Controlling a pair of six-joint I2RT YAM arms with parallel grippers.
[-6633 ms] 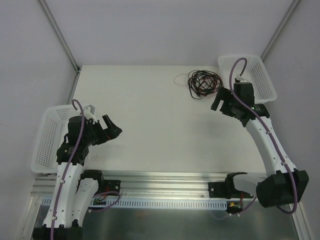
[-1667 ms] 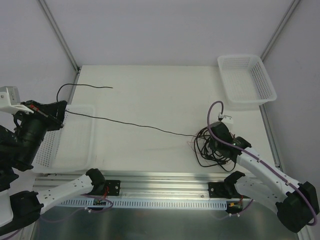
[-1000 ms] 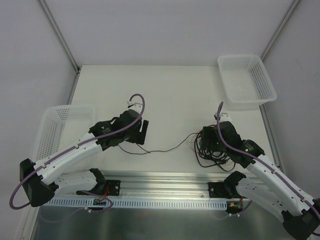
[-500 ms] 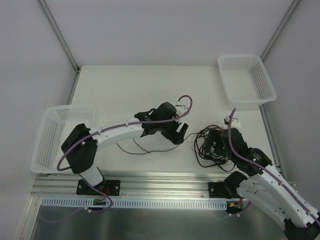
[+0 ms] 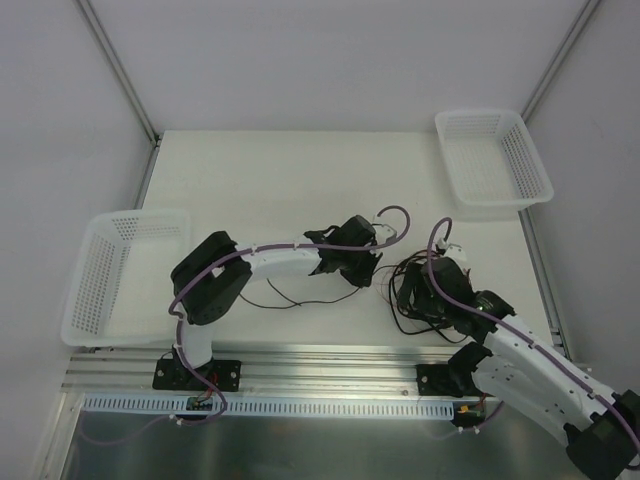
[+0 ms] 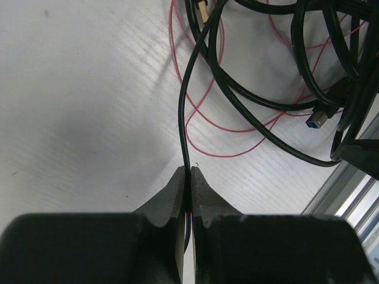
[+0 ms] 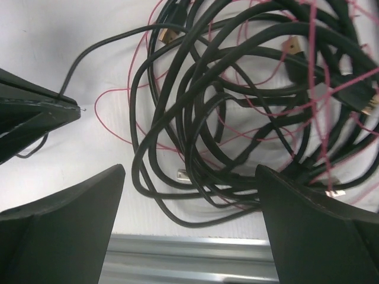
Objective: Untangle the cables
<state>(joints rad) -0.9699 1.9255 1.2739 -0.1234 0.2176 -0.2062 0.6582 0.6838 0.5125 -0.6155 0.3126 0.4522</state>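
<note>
The left gripper (image 6: pixel 189 173) is pinched tight on one thin black wire (image 6: pixel 183 112) at the edge of the cables (image 5: pixel 404 308). These lie heaped on the table (image 5: pixel 290 180) near its front aluminium rail (image 5: pixel 320 358). The right gripper (image 7: pixel 189 177) hangs over the heap, jaws spread wide, holding nothing. A red wire (image 6: pixel 220 128) loops through the black strands. A white basket (image 5: pixel 120 222) sits at the table's left edge, a second basket (image 5: pixel 492 116) at the far right corner.
</note>
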